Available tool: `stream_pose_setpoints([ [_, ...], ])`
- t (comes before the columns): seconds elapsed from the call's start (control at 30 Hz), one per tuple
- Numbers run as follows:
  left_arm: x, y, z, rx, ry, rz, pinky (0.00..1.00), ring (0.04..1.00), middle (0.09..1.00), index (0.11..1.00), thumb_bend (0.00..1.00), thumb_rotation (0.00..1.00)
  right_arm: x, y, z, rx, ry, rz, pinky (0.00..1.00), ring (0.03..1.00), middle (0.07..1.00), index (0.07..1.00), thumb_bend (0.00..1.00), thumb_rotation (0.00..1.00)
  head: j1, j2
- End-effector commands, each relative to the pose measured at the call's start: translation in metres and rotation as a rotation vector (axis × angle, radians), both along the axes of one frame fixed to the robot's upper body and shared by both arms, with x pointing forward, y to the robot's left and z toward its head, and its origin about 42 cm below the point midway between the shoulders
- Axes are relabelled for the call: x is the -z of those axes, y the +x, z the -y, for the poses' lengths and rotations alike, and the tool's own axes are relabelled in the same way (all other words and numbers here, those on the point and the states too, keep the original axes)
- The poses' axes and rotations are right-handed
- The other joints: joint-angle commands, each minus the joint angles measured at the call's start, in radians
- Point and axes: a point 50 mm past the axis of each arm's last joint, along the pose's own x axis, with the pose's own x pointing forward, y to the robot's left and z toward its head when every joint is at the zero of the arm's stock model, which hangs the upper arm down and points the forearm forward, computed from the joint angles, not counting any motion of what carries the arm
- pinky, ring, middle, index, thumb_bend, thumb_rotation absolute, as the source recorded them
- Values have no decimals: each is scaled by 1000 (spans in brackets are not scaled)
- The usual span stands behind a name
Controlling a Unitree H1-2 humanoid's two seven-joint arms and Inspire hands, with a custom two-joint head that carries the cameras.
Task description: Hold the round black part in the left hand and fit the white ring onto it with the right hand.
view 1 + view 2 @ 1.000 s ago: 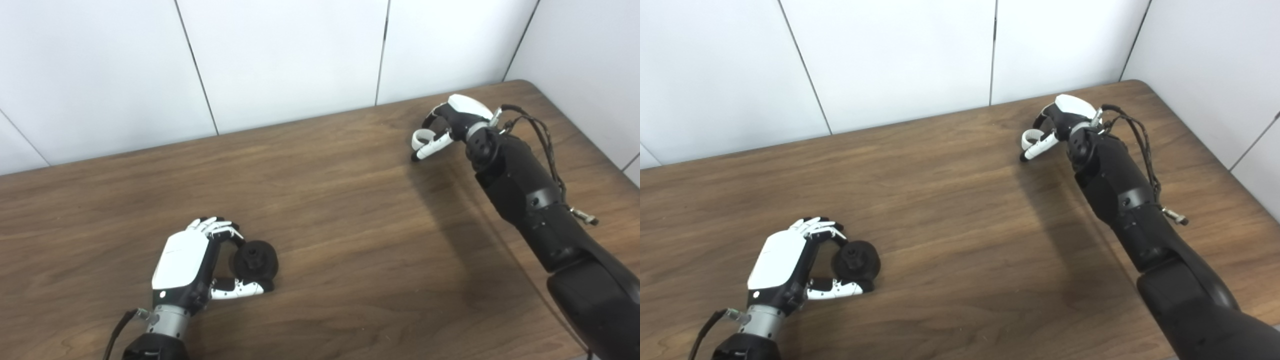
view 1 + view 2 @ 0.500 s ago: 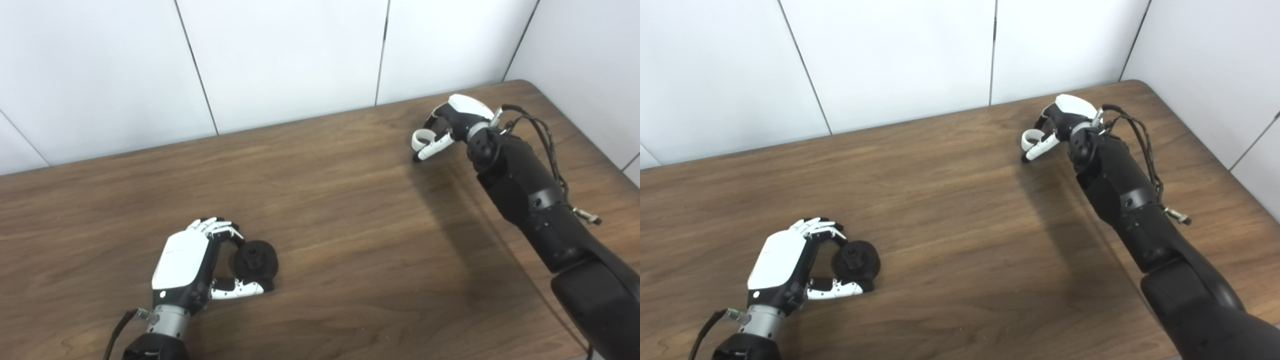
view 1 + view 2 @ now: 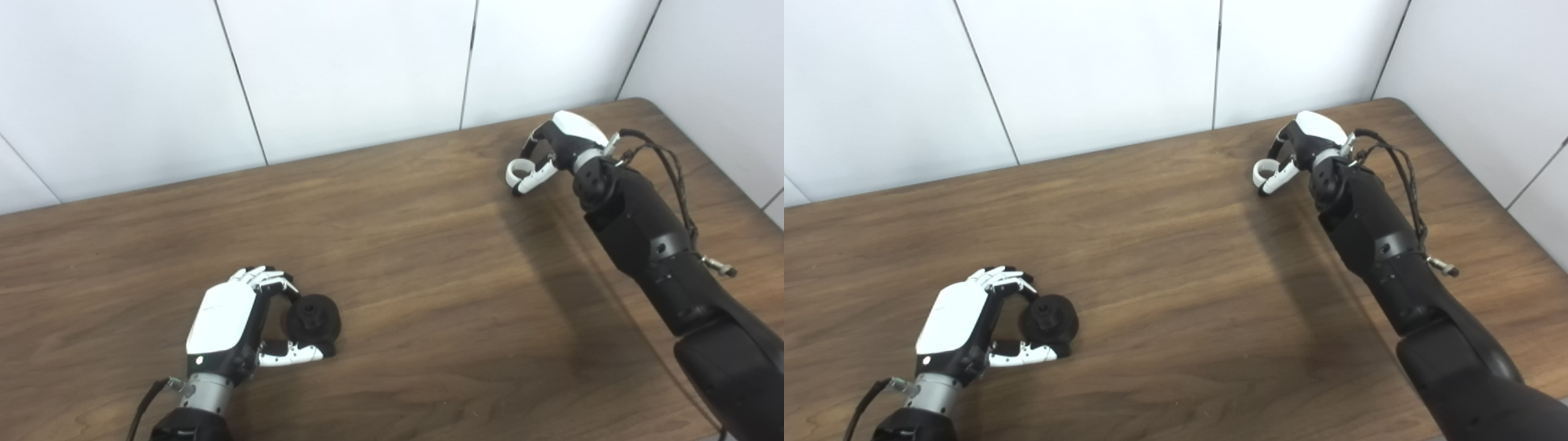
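Near the front left of our wooden table (image 3: 429,257), our left hand (image 3: 236,324) rests low, its fingers (image 3: 269,278) curled over the top of the black part (image 3: 313,318) and its thumb (image 3: 291,354) laid along the underside, so the part is pinched between them. The part sits on the tabletop at the hand's open side, its round face with a raised hub turned up toward us.

Well apart, at the far right near the wall (image 3: 367,67), our right hand (image 3: 1304,147) hangs above the wood on an outstretched black arm (image 3: 1384,257). Its fingers are closed around the white ring (image 3: 1263,171), which shows at the hand's left side, just beside the thumb (image 3: 1279,177). We cannot tell whether the ring touches the table beneath it. A dark cable (image 3: 670,177) loops along the right forearm, and the arm's shadow falls across the tabletop toward the middle.
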Motion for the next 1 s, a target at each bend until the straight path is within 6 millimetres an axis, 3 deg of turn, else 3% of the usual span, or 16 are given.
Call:
stream_pose_setpoints([
  [0.0, -13, 5, -1, -2, 17, 53, 903, 856, 763, 484, 522, 50, -23, 6, 6, 1, -40, 71, 1000, 1000, 868, 486, 523, 132, 0, 0],
  [0.47, -14, 6, 1, -4, 19, 61, 905, 855, 762, 484, 523, 51, -24, 4, 5, -32, -73, 57, 999, 998, 825, 486, 523, 133, 7, 0],
  [0.77, -14, 4, 4, -4, 13, 50, 905, 856, 761, 484, 522, 50, -45, -2, -17, -126, -70, 59, 1000, 1000, 877, 486, 523, 133, 25, 2],
  [0.97, -11, 3, 6, -3, 8, 51, 908, 856, 760, 484, 522, 50, -63, -11, -41, -223, -113, 66, 1000, 1000, 860, 486, 524, 135, 40, 2],
])
